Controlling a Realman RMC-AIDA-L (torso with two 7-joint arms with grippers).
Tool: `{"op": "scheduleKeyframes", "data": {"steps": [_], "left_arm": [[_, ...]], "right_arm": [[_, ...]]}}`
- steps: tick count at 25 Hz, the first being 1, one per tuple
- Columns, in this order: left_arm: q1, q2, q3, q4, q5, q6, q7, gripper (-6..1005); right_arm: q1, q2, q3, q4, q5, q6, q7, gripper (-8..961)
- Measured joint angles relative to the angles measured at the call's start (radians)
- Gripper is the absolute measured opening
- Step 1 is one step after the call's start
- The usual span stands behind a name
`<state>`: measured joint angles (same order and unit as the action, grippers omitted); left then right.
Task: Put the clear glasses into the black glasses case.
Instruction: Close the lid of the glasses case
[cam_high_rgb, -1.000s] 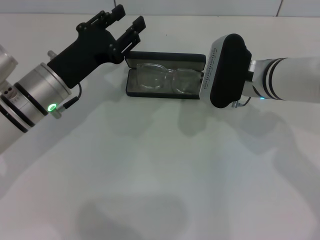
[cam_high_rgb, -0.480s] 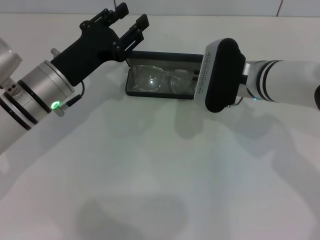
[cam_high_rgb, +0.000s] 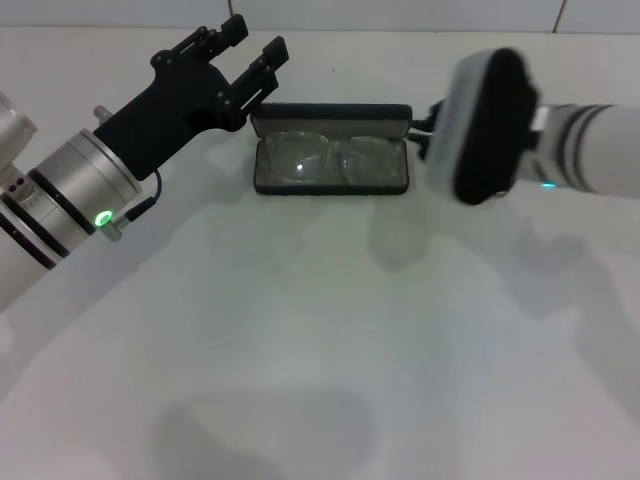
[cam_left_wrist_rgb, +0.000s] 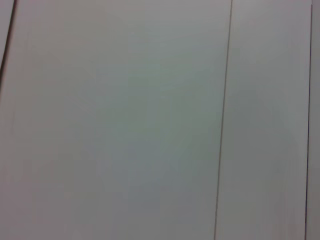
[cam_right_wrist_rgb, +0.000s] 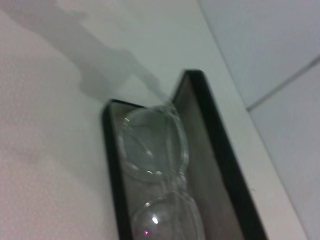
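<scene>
We see the transparent, colourless plastic clear glasses (cam_high_rgb: 332, 161) lying inside the rectangular black glasses case (cam_high_rgb: 331, 182) with rounded corners and grey lining, which sits open on the white table (cam_high_rgb: 320, 350), its lid raised at the far side. In the right wrist view the glasses (cam_right_wrist_rgb: 155, 165) rest lens-up in the lower tray of the case (cam_right_wrist_rgb: 112, 170), between its black walls. The left gripper (cam_high_rgb: 250, 50), black and mounted on a silver and white arm, hovers just beside the case's left far corner; its fingers (cam_high_rgb: 268, 62) stand apart and hold nothing. The right gripper (cam_high_rgb: 432, 130) hangs just off the case's right end, mostly hidden behind its wrist housing, so we cannot tell how its fingers stand.
</scene>
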<state>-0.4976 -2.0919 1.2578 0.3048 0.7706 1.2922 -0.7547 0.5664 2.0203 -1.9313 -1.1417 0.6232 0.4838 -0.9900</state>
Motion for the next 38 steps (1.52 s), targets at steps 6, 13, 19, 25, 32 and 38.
{"op": "scheduleKeyframes", "data": {"steps": [6, 13, 19, 25, 32, 38], "left_arm": [[-0.001, 0.001, -0.013, 0.003, -0.002, -0.002, 0.0, 566], [-0.012, 0.002, -0.028, 0.002, -0.002, -0.051, -0.003, 565], [-0.034, 0.001, -0.023, 0.004, 0.0, -0.121, -0.014, 565], [-0.131, 0.001, -0.015, 0.009, 0.094, -0.293, -0.121, 564], [-0.253, 0.001, -0.015, 0.012, 0.249, -0.478, -0.252, 564], [-0.35, 0.0, 0.014, 0.013, 0.416, -0.644, -0.402, 564]], "right_arm": [[-0.093, -0.001, 0.199, -0.083, 0.27, 0.166, -0.276, 66], [-0.117, -0.002, 0.531, 0.052, 0.688, 0.361, -0.589, 67], [-0.062, -0.004, 0.847, 0.358, 0.969, 0.576, -0.848, 66], [-0.007, -0.019, 1.07, 0.571, 1.041, 0.785, -0.972, 66], [-0.006, -0.026, 1.069, 0.571, 1.034, 0.919, -0.965, 98], [0.017, -0.042, 1.061, 0.57, 0.966, 0.949, -0.907, 248]]}}
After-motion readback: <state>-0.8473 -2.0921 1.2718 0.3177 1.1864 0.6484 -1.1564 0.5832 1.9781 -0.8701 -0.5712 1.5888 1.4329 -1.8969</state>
